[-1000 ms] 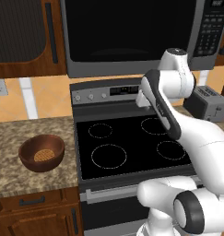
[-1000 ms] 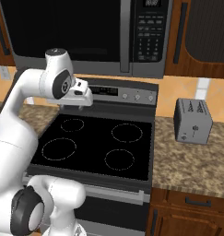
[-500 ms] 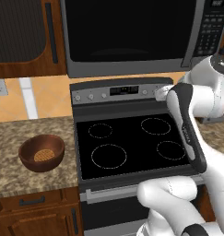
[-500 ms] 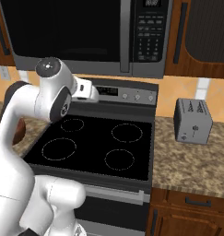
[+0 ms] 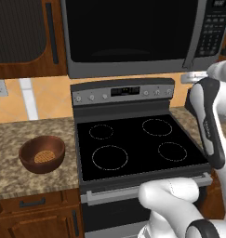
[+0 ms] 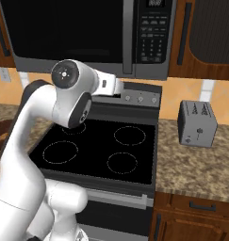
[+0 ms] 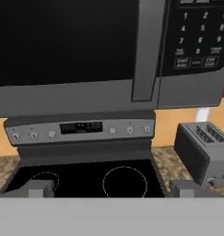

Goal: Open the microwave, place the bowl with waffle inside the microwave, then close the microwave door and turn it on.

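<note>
Hand (image 7: 111, 189) raised level before the shut microwave door (image 7: 62, 50), fingers spread wide and empty, their tips in sight low in its own view. Over on the tabletop (image 5: 12, 139) left of the stove (image 5: 133, 144) sits the bowl (image 5: 42, 154), the waffle (image 5: 43, 155) inside it.

Even, flat rendered light in all 3 views, no clear source. Faint curved sheen on the black glass microwave door (image 5: 130, 30); thin shadow under the round reddish-brown wooden bowl (image 5: 42, 154). No glare or edge distortion. Hand view softer, slightly blurred; textures coarse w/ jagged edges.
</note>
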